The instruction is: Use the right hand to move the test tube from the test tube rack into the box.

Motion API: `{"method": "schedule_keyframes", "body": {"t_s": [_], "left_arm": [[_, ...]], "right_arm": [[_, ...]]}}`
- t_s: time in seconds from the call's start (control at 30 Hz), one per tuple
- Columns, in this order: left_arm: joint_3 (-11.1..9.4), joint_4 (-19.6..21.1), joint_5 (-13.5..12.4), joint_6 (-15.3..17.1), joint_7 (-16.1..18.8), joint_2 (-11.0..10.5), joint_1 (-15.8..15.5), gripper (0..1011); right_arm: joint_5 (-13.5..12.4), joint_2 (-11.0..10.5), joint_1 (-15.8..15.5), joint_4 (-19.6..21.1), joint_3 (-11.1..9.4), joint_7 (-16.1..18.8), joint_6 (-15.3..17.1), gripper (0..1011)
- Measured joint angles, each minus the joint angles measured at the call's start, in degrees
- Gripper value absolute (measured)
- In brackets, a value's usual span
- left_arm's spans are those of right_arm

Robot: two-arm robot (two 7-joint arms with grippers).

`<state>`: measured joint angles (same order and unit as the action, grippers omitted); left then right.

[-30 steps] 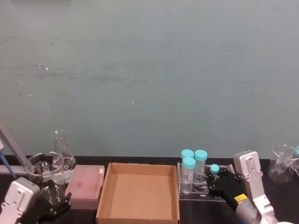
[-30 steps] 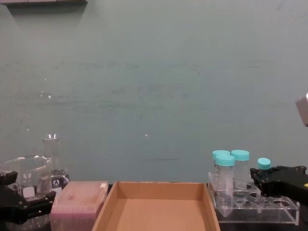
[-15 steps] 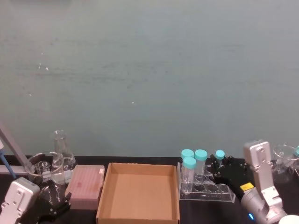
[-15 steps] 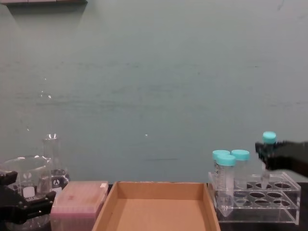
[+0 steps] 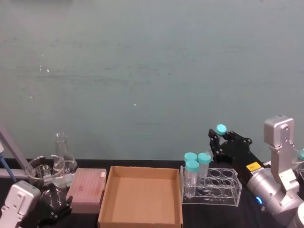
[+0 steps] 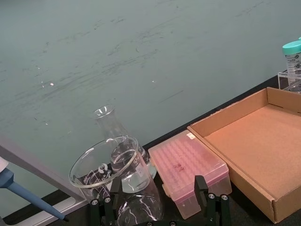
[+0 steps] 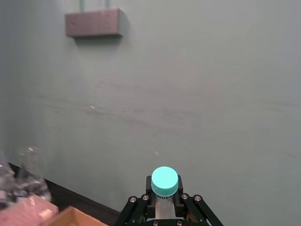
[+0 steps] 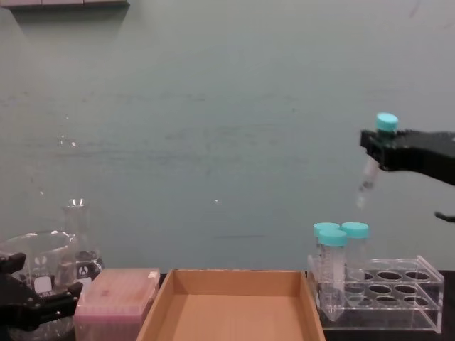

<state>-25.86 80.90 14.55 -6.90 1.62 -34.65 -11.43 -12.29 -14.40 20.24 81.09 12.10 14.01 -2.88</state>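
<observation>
I'm seeing the left gripper (image 6: 155, 207) sitting parked low at my left, fingers spread apart. Beyond it, the box (image 5: 142, 194) is lying just beside the test tube rack (image 8: 398, 298). The right hand (image 8: 373, 145) is gripping the test tube (image 8: 368, 177) under its cap, and the tube is hanging tilted, well above the rack.

A translucent pink plastic box (image 5: 87, 189) with a closed lid sits on the black tabletop (image 5: 209, 217), left of centre, before a scuffed teal wall (image 5: 142, 71). At far left, a clear glass beaker (image 5: 43, 172) stands near it, with a clear glass conical flask (image 5: 62, 154) just behind. To the right, three wide clear tubes with large teal caps (image 5: 192, 176) stand upright, close together. A pinkish-grey rectangular block (image 7: 93, 22) hangs high on the wall.
</observation>
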Motion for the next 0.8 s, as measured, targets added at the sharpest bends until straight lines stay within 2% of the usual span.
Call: {"method": "schedule_keyframes", "body": {"t_s": [0.23, 0.5, 0.8], "left_arm": [[0.00, 0.00, 0.00, 0.00, 0.00, 0.00, 0.00, 1000], [0.00, 0.00, 0.00, 0.00, 0.00, 0.00, 0.00, 1000], [0.00, 0.00, 0.00, 0.00, 0.00, 0.00, 0.00, 1000]], "right_arm": [[-0.35, 1.05, 1.06, 0.27, 1.44, 2.59, -0.79, 212], [-0.24, 3.54, 4.27, -3.58, 4.59, 4.08, -0.04, 212], [-0.60, 6.52, 8.24, -7.96, 7.89, 4.65, 6.42, 212]]}}
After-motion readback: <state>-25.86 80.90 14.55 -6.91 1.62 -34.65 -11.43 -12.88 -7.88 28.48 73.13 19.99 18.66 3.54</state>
